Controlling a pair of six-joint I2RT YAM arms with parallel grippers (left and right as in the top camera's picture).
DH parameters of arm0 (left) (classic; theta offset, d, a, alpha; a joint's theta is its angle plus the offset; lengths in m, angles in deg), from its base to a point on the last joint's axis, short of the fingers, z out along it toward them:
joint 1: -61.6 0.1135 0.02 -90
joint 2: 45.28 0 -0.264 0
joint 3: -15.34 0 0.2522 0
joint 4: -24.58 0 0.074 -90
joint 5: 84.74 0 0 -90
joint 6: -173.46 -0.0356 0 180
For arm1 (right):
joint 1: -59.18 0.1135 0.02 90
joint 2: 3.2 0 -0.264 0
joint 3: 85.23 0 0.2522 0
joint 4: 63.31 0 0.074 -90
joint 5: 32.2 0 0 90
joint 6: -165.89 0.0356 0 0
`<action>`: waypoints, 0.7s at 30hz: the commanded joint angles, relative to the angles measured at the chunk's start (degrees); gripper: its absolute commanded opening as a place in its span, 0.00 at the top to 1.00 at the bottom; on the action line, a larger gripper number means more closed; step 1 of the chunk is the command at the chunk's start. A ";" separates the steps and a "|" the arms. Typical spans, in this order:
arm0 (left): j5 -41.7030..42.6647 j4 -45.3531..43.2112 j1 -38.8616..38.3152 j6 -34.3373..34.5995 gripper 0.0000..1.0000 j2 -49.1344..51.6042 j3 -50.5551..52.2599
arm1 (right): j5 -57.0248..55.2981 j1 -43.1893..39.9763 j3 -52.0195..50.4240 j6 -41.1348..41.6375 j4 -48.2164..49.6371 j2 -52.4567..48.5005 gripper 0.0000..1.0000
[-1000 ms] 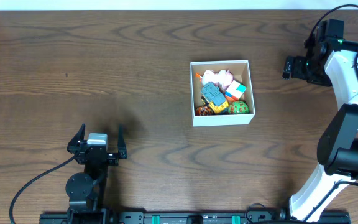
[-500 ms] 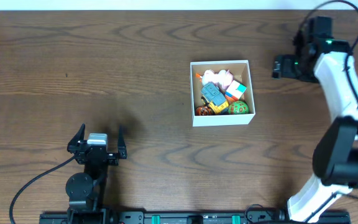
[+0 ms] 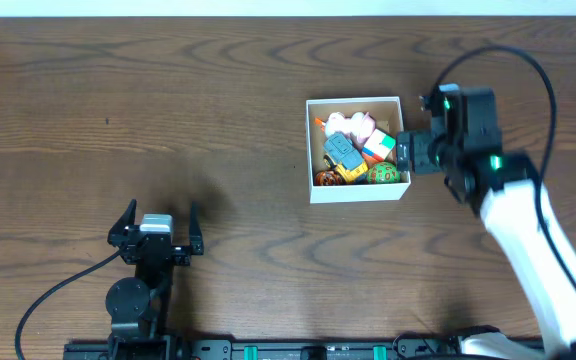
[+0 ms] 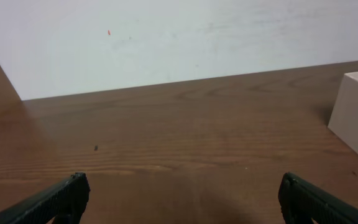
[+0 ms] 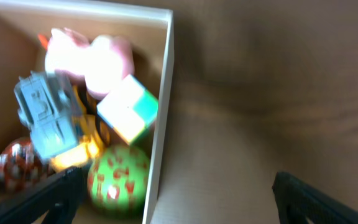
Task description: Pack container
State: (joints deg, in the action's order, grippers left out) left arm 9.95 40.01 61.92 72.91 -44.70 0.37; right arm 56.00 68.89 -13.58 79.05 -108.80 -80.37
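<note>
Toys (image 3: pixel 346 150) crowd the container (image 3: pixel 358 191) right of the table's (image 3: pixel 168 100) centre. The right gripper (image 3: pixel 415 152) hangs over its right wall, jaws wide and empty. Near the front edge, the left gripper (image 3: pixel 158 228) has its jaws just as wide.

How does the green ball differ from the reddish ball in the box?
The green ball has red spots; the reddish ball has pale flecks. The green ball lies beside the right wall of the container; the reddish ball lies at the left side. Both are round, look similar in size, and sit at the same end of the container.
</note>
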 commanded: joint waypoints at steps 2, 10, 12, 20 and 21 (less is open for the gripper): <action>0.17 1.79 0.26 -0.57 0.02 -0.28 0.98 | -0.98 0.44 -13.09 -0.66 12.17 12.41 0.01; 0.17 1.79 0.26 -0.57 0.02 -0.28 0.98 | -0.96 -0.28 -37.11 -0.66 32.30 36.15 0.01; 0.17 1.79 0.26 -0.57 0.02 -0.28 0.98 | -0.96 -1.01 -41.83 -0.68 34.53 41.83 0.01; 0.17 1.79 0.26 -0.55 0.02 -0.28 0.98 | -0.04 -5.64 -51.95 -0.70 34.99 58.40 0.01; 0.17 1.79 0.26 -0.57 0.02 -0.28 0.98 | -0.04 -6.12 -52.54 -0.74 34.99 59.45 0.01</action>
State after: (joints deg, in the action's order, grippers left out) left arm 9.71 40.01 61.92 72.91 -44.68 0.34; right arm 55.58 64.43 -64.48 79.02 -74.20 -23.78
